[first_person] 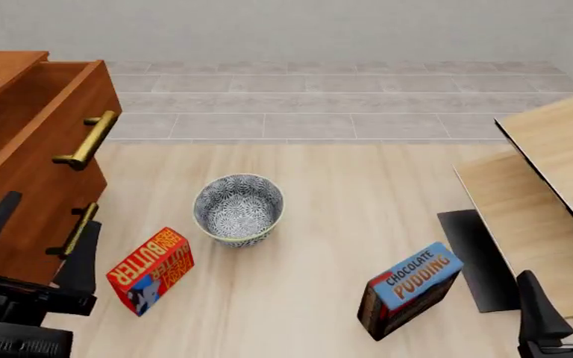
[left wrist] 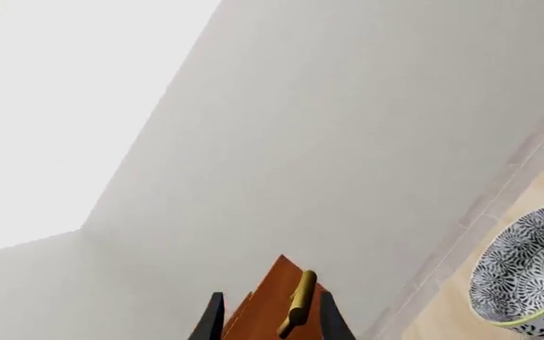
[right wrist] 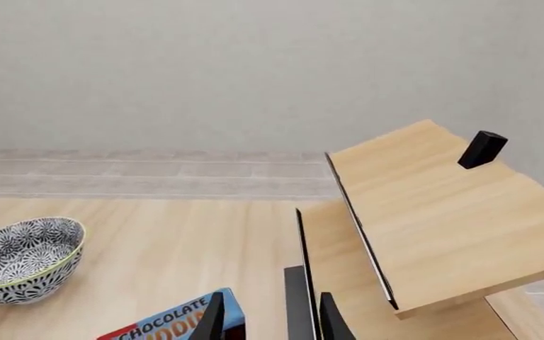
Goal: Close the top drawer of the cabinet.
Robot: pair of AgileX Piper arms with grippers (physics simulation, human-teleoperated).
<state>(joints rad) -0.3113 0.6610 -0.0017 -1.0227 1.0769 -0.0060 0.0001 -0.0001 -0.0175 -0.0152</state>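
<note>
The top drawer (first_person: pixel 42 130) stood pulled out of the cabinet (first_person: pixel 8 171), its front well forward of the lower drawer's face, with its brass bar handle (first_person: pixel 87 139) up and ahead of the left jaws (first_person: pixel 33 239). Those jaws were spread wide and held nothing; in the front view their two dark fingers (first_person: pixel 80 257) sat against the cabinet's lower front, one to each side of the lower handle (first_person: pixel 75 229), though whether they touched the wood could not be told. In the left wrist view the same fingers framed a corner of reddish wood (left wrist: pixel 270 301) and a brass bar (left wrist: pixel 300 301) between them, and which drawer that was could not be told.

The patterned bowl (first_person: pixel 238 209) rested on the counter (first_person: pixel 316 246) to the right of the left jaws and a little ahead of them. A red butter box (first_person: pixel 150 269) lay just to the right of the left jaws, apart from the bowl.

The right jaws (right wrist: pixel 268 319) were spread wide and empty. The chocolate pudding box (first_person: pixel 408 289) stood to their left, near them. Ahead of the right jaws, tilted pale wood panels (right wrist: pixel 442 212) rose off the counter, with a small black block (right wrist: pixel 482 149) on the upper panel.
</note>
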